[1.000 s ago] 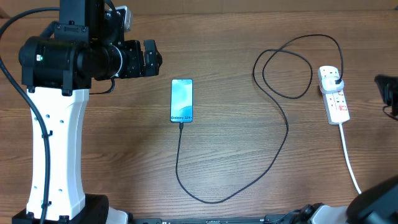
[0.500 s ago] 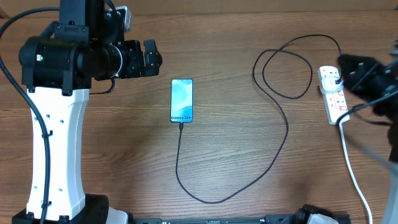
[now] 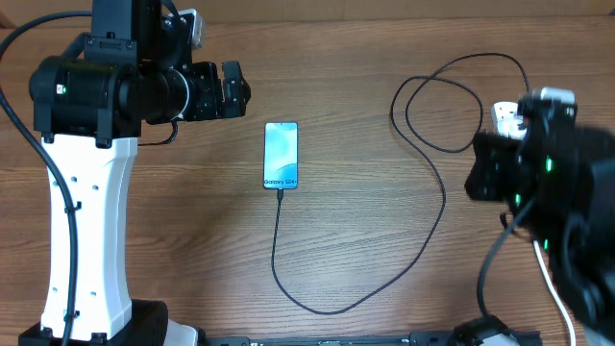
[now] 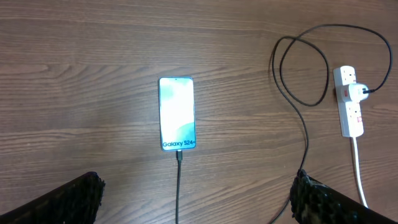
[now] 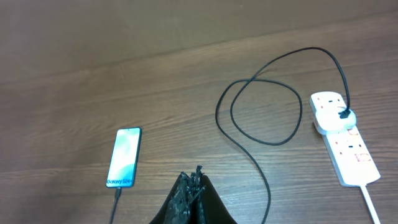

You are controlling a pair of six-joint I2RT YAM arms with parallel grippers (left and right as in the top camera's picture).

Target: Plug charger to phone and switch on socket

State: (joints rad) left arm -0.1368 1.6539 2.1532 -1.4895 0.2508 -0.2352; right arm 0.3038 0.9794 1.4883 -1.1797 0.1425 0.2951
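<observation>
The phone [image 3: 281, 154] lies flat in the middle of the table, its screen lit. The charger [image 3: 444, 197] has its connector tip at the phone's near short edge, and the thin black cable loops across the wood. Its white plug [image 4: 357, 92] sits in the white socket [image 4: 350, 102]. In the overhead view my right arm [image 3: 548, 173] covers most of the socket [image 3: 502, 113]. My right gripper [image 5: 193, 182] is shut on nothing, high over the table between phone [image 5: 124, 158] and socket [image 5: 345, 146]. Well above the phone [image 4: 178, 113], my left gripper [image 4: 196, 205] hangs wide open and empty.
The socket's thick white cord [image 4: 359, 171] runs toward the table's near right edge. My left arm's white column [image 3: 86, 231] stands at the left. The charger's loop [image 5: 231, 115] lies between phone and socket.
My right arm has swung in from the right edge and now hangs over the socket in the overhead view. The left arm, phone and cable have not moved.
</observation>
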